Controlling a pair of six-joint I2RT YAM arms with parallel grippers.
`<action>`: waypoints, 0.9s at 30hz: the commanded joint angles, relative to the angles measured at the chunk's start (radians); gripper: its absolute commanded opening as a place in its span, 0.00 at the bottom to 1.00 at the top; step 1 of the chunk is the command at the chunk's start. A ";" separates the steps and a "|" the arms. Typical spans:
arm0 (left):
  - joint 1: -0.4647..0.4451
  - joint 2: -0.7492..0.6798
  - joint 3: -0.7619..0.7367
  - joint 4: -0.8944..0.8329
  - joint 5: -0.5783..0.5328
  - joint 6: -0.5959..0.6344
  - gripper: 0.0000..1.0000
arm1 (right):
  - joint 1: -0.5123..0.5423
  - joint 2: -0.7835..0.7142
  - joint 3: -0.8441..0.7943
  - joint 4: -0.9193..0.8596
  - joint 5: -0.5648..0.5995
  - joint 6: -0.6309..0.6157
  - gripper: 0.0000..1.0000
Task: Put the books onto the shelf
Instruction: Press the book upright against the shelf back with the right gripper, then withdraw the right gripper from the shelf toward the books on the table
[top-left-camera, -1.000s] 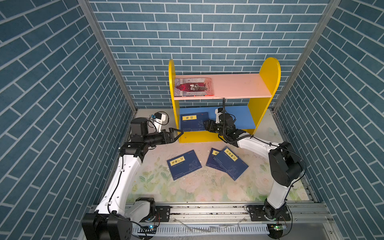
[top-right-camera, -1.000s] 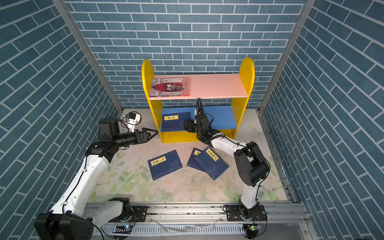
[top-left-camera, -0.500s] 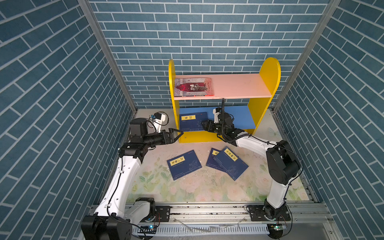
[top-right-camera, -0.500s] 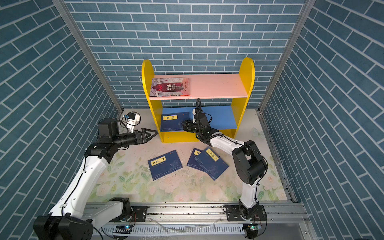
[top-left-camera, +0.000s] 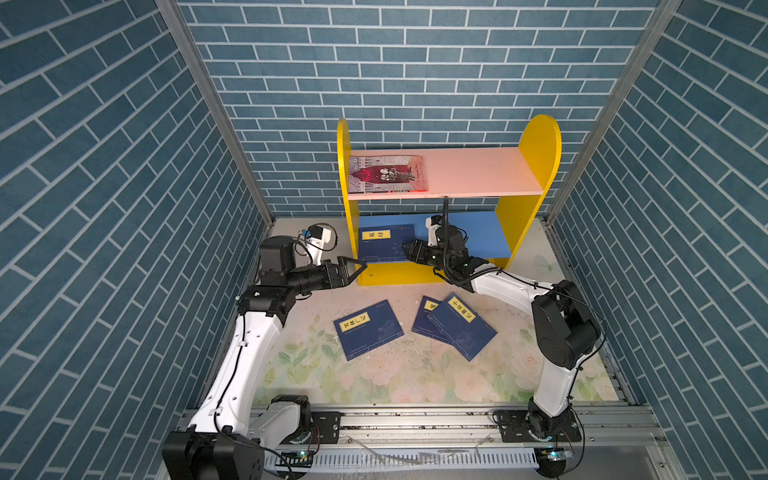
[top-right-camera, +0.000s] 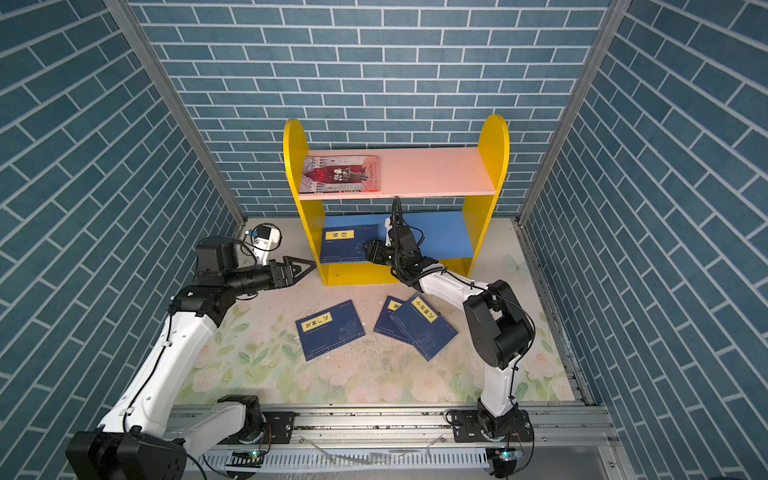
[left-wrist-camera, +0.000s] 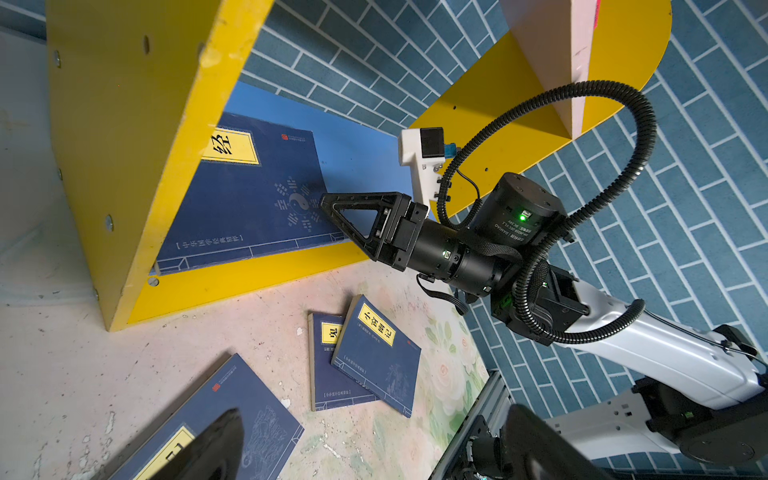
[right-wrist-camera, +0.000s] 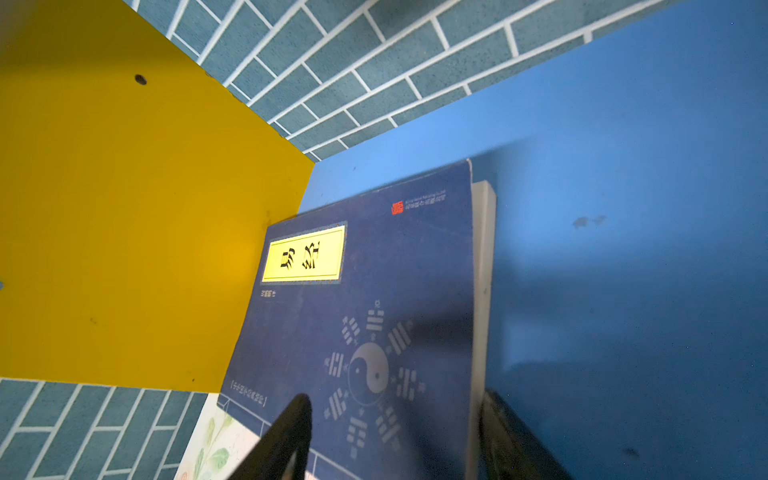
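Right jaws apart astride the navy book (right-wrist-camera: 365, 291): best slid flat, straight ahead along the blue board (right-wrist-camera: 623, 249); left jaws spread, idle

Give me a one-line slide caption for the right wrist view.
Navy book flat on the shelf's blue lower board beside the yellow side panel, right end effector straddling its page edge.

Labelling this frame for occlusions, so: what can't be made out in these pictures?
1. Title label of the lower book in the overlapping pair: mostly covered by the upper book, in both top views.
2. Whether the right gripper grips the shelved navy book: its fingers are dark blurs in the right wrist view.
3. Rear of the blue lower board: under the pink upper board, in both top views.
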 joint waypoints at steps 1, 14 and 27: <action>-0.003 -0.007 0.026 0.007 0.004 0.007 1.00 | 0.011 0.015 0.014 -0.009 -0.009 0.028 0.65; -0.002 0.006 0.140 -0.140 -0.018 0.127 1.00 | 0.011 -0.181 -0.082 -0.097 0.174 -0.002 0.72; -0.002 -0.031 0.140 -0.249 -0.046 0.175 1.00 | 0.038 -0.620 -0.372 -0.348 0.305 0.118 0.71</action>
